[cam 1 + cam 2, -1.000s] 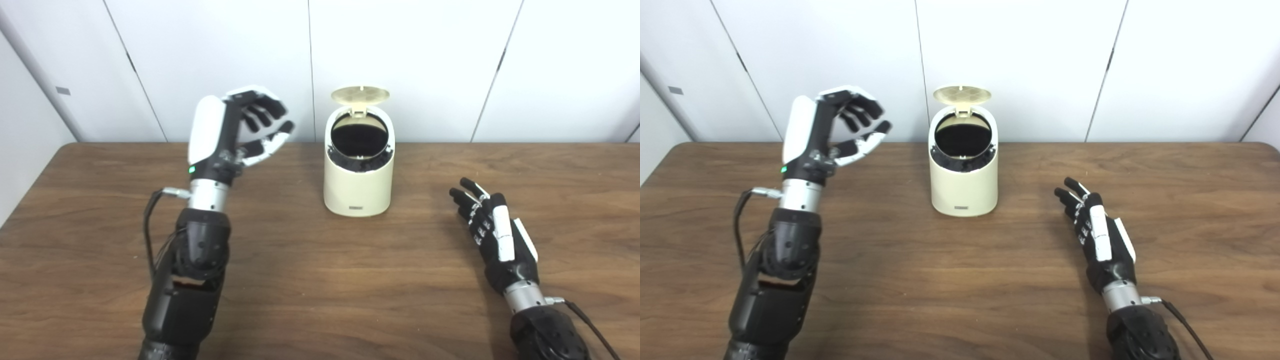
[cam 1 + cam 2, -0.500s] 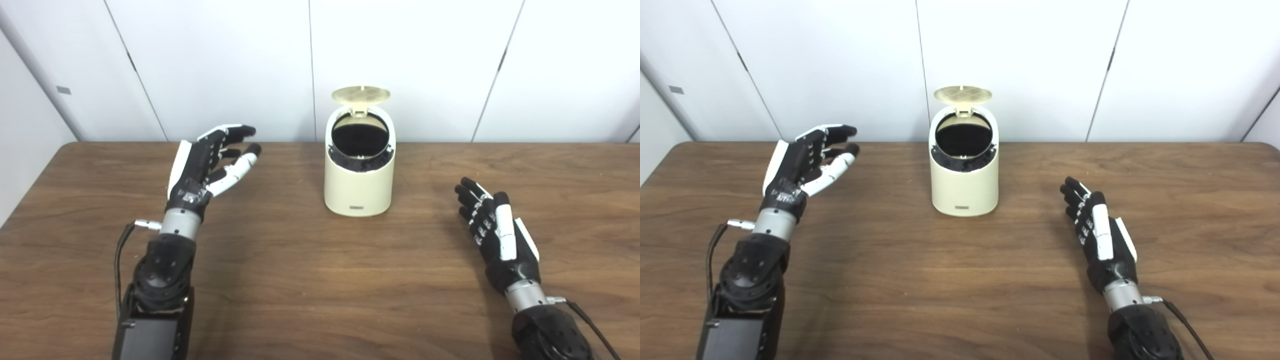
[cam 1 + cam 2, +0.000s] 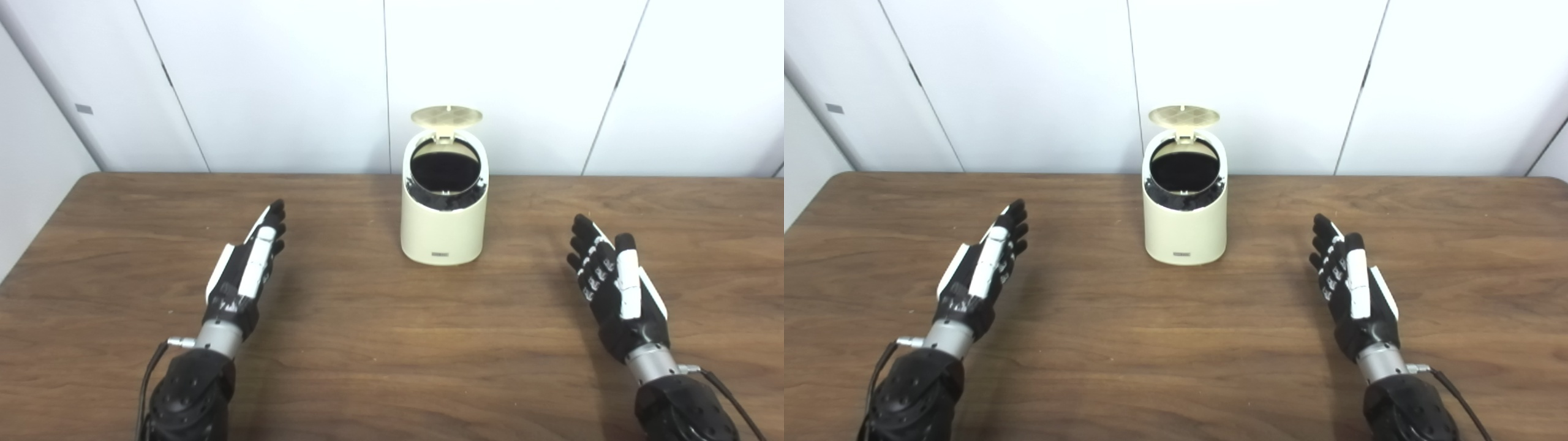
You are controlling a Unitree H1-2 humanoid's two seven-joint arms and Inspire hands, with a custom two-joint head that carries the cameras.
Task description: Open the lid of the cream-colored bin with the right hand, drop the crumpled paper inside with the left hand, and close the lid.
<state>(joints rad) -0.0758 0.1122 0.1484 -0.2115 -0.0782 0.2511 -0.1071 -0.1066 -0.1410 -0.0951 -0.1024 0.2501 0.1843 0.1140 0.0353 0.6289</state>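
Cream-colored bin (image 3: pixel 443 220) stands upright at mid-table near the back edge, well apart from both hands. Its lid (image 3: pixel 446 115) is tipped up on the rear hinge, fully raised; the round mouth shows dark inside. No crumpled paper visible anywhere on the wooden table (image 3: pixel 380 343), and the interior is too dark to confirm whether it lies in the bin.

Left hand (image 3: pixel 248 275): low over the table left of the bin, fingers extended and together, flat, holding nothing. Right hand (image 3: pixel 612 278): mirror posture on the right, fingers straight and slightly spread, empty.

Judgement: with the lid up, the left hand empty and no paper in sight, the drop is probably done. Step in hand is closing the lid, not yet begun.

Next move calls for: one hand, presumably the right, lifting and reaching above and behind the raised lid, then pressing it forward and down until it seats. Risk: pushing the light bin forward instead of pivoting the lid.
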